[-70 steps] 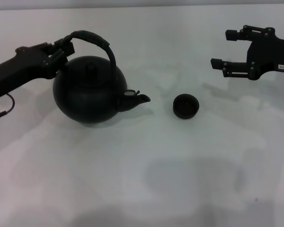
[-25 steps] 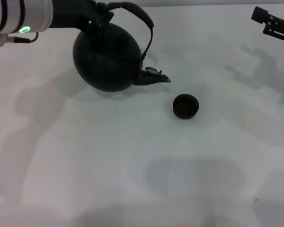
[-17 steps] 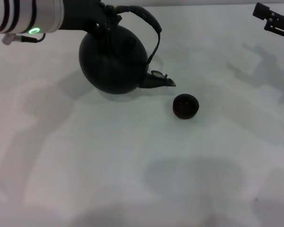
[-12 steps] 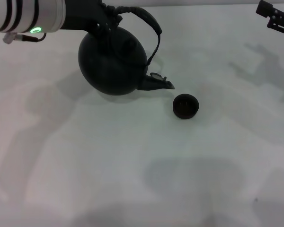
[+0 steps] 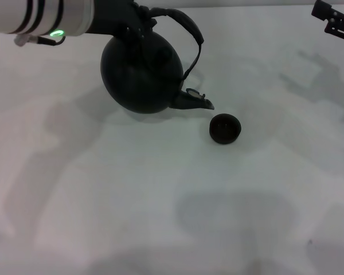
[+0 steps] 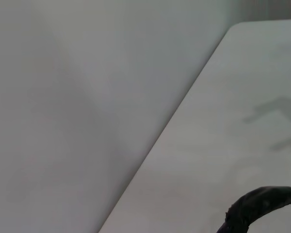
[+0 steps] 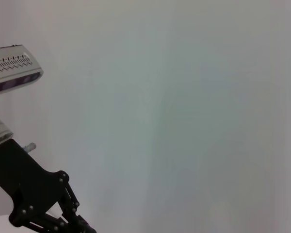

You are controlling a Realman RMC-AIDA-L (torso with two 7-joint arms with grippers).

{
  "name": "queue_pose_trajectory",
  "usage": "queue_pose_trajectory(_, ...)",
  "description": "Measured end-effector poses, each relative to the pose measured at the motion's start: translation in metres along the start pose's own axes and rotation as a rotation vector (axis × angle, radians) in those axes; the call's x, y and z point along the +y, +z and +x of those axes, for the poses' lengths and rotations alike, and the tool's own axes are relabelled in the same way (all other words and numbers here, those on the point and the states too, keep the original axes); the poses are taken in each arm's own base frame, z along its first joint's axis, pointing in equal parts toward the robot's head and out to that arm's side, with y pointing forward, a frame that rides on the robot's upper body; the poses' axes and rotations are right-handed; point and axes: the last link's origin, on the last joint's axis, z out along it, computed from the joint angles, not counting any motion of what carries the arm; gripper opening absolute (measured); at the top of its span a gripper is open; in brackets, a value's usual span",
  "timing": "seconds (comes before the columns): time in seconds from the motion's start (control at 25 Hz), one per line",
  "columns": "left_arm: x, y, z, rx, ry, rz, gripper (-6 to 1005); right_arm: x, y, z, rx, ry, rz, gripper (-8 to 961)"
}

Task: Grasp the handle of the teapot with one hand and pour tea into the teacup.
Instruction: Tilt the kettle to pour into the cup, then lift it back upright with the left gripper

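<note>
The black teapot [image 5: 140, 77] hangs above the white table, tilted, with its short spout [image 5: 198, 102] pointing right and slightly down. My left gripper [image 5: 133, 22] is shut on the left end of the arched handle [image 5: 185, 24] at the top of the head view. A piece of the handle also shows in the left wrist view [image 6: 262, 203]. The small black teacup [image 5: 225, 128] stands on the table just right of and below the spout tip, apart from it. My right gripper [image 5: 334, 17] is raised at the far top right, mostly out of view.
The white table [image 5: 160, 217] spreads in front of the teacup, with only shadows on it. The right wrist view shows a blank wall and black arm linkage [image 7: 39, 194] at its lower corner.
The teapot has been lifted off the table and carried right toward the teacup. Over the last second it shifted a little further right. The right gripper has drawn back up and right.
</note>
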Motion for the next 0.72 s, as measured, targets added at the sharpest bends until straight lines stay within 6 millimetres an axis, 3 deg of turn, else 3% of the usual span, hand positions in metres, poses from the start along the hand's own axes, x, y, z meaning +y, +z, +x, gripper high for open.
queue_pose_trajectory(0.72,0.015,0.012,0.019,-0.029,0.134,-0.014,152,0.0,0.0,0.002,0.0,0.01,0.008,825)
